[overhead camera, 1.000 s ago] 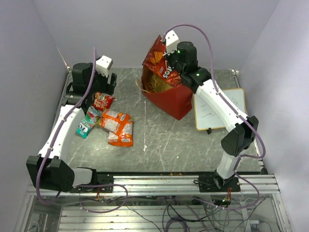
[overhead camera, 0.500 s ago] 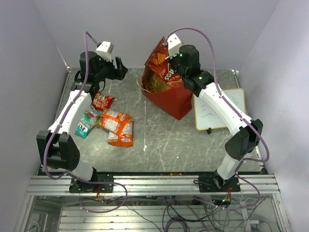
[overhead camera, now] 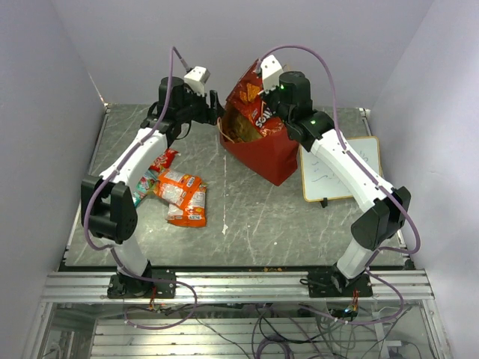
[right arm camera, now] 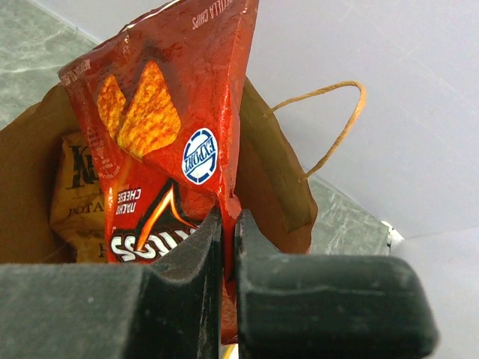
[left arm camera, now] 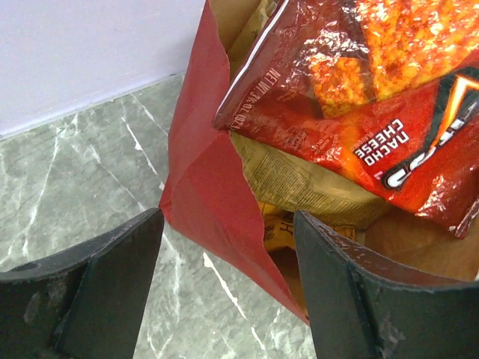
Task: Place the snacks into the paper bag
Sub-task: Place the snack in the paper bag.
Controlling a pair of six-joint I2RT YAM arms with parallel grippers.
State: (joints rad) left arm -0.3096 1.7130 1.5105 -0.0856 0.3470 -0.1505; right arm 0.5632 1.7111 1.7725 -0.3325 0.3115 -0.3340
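The red paper bag (overhead camera: 269, 155) stands upright at the back middle of the table. My right gripper (overhead camera: 269, 91) is shut on a red nacho chip bag (overhead camera: 251, 105) and holds it partly inside the bag's mouth; in the right wrist view (right arm camera: 230, 224) the jaws pinch the packet (right arm camera: 172, 112). A kraft-brown pouch (left arm camera: 299, 179) sits inside the bag. My left gripper (overhead camera: 217, 114) is open at the bag's left rim; in the left wrist view (left arm camera: 228, 292) the red wall (left arm camera: 209, 187) runs between the jaws. A red packet (overhead camera: 159, 157), a teal-white packet (overhead camera: 137, 191) and orange packets (overhead camera: 183, 196) lie on the table at the left.
A wood-framed whiteboard (overhead camera: 340, 168) lies flat right of the bag, under my right arm. A twisted paper handle (right arm camera: 337, 127) sticks up from the bag's far rim. Purple walls close in the back and both sides.
My left arm has swung from the far left corner across to the bag's left rim. My right gripper still holds the chip bag partly inside the bag.
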